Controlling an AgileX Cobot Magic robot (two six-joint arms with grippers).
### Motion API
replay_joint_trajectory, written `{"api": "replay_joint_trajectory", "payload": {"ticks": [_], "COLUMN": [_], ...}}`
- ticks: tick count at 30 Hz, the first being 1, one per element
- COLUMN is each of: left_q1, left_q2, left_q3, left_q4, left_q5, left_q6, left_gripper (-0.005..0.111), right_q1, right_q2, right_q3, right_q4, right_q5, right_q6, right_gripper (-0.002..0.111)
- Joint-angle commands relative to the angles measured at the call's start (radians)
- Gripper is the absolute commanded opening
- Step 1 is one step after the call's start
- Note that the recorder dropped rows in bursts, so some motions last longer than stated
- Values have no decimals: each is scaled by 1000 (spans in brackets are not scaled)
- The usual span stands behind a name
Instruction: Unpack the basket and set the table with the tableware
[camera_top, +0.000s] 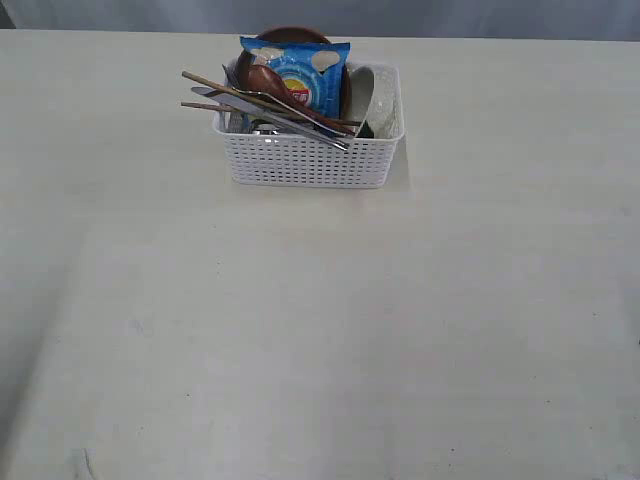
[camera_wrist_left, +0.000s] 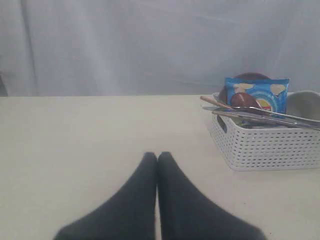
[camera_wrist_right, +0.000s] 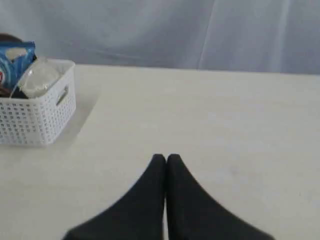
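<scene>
The white basket (camera_top: 305, 160) stands toward the far side of the cream table (camera_top: 320, 330). Inside it I see a brown plate (camera_top: 290, 38) upright at the back, a reddish-brown spoon (camera_top: 262, 78), a white bowl (camera_top: 375, 100), wooden chopsticks (camera_top: 215, 85) and a steel knife and fork (camera_top: 290, 115) poking over the left rim. In the left wrist view my left gripper (camera_wrist_left: 158, 156) is shut with nothing in it, short of the basket (camera_wrist_left: 270, 145). My right gripper (camera_wrist_right: 166, 158) is shut too, holding nothing, with the basket (camera_wrist_right: 35, 122) off to its side. Neither arm shows in the exterior view.
A blue chip bag (camera_top: 300, 75) leans against the plate inside the basket. A pale curtain (camera_wrist_left: 150, 45) hangs behind the table's far edge.
</scene>
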Motion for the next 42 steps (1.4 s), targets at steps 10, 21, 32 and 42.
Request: {"api": "replay_joint_trajectory", "payload": {"ticks": [10, 21, 32, 42], "left_q1": [-1, -1, -1, -1], "left_q2": [-4, -4, -4, -4], "left_q3": [3, 3, 3, 3], "left_q4": [-9, -7, -7, -7], "left_q5": [-6, -6, -6, -6], "left_q6": [0, 0, 0, 0], "left_gripper": [0, 0, 0, 0], "right_q1": [2, 2, 2, 234], "right_q2": [-6, -6, 513, 1204], "right_q3": [3, -69, -531, -1008], "right_q4": [5, 31, 27, 72], "right_q5": [-504, -597, -273, 405], "right_q6": [3, 81, 81, -83], "right_gripper": [0, 0, 0, 0]}}
